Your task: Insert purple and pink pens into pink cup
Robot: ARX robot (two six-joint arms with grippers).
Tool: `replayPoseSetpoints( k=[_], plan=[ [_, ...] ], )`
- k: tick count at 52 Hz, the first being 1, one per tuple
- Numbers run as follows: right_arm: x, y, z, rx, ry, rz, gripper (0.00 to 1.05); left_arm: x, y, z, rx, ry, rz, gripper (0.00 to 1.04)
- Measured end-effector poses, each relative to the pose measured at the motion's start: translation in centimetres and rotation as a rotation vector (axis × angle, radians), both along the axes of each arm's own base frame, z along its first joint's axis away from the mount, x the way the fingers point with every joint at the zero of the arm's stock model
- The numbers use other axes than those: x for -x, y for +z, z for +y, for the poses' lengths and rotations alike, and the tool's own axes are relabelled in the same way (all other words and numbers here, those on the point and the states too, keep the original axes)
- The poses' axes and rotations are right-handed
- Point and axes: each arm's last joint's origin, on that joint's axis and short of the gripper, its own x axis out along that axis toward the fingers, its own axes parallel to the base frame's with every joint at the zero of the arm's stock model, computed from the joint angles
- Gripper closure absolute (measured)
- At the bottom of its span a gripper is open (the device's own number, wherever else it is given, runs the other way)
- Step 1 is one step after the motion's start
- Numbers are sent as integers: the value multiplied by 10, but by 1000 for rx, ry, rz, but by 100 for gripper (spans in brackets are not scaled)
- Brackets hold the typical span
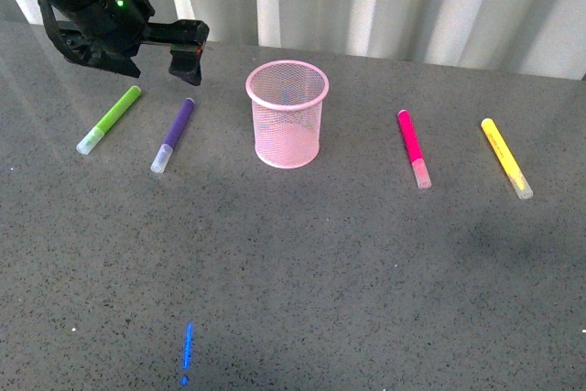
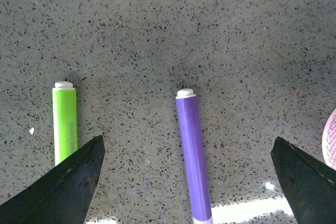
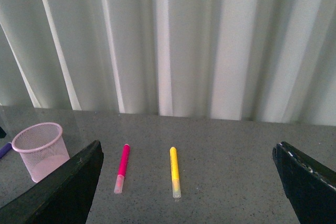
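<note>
The left pincer hangs spread wide and empty over the bench, framing the purple pen lying left of the pink cup, apparently lined up to grasp it, while the pink pen lies right of that cup.

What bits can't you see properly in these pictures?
Purple pen: left wrist view, cap end cut off by the picture edge.
Green pen: left wrist view, one end hidden behind a jaw of the left gripper.
Pink cup: left wrist view, only a sliver shows at the edge.
Blue mark: front view, too small to identify.
Right gripper: right wrist view, only its jaw tips show.
</note>
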Motion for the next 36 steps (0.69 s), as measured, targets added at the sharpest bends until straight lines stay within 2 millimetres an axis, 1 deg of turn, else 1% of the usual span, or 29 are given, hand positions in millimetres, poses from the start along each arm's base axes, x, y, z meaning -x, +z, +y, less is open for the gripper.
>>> replayPoseSetpoints(
  k=[13,24,36],
  plan=[
    [0,0,0,0,0,0,7,-1,-16,-4,-13,-6,14,7],
    [0,0,0,0,0,0,7,-2,-21,-8,-20,-10,7,7],
    [0,0,0,0,0,0,7,-1,-33,-13,-29,-27,16,7]
  ],
)
